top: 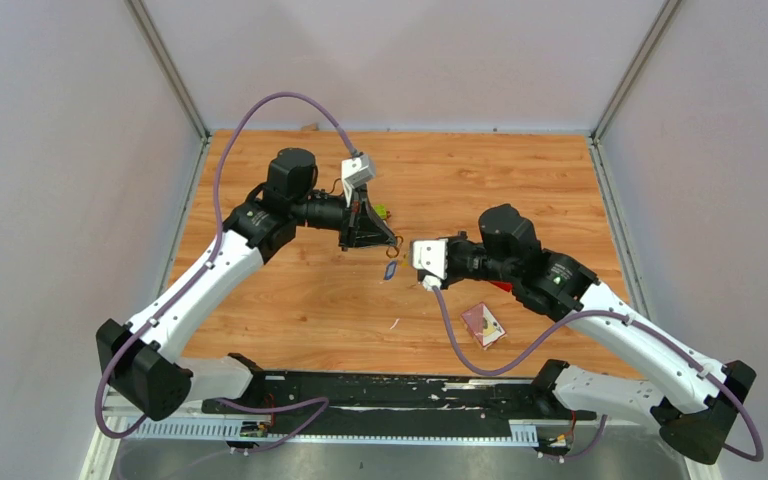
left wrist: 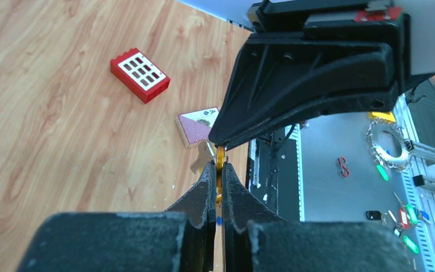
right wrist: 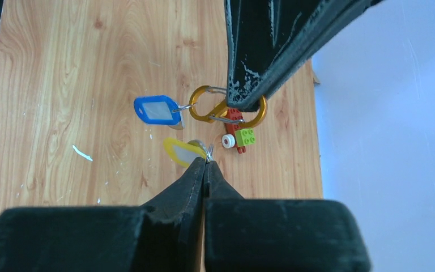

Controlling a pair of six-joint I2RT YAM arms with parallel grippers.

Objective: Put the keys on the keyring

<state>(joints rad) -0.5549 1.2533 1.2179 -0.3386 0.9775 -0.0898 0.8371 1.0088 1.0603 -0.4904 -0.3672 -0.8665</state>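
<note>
Plainly, wooden table (top: 520, 170), pale walls (top: 60, 150).

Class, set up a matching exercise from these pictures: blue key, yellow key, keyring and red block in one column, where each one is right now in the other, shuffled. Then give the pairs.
Things
1. blue key
2. yellow key
3. keyring
4. red block

Places
A. lying on the table
B. pinched in the right end effector
C. hanging from the keyring
D. pinched in the left end effector

Pairs: 1-C, 2-B, 3-D, 4-A
</note>
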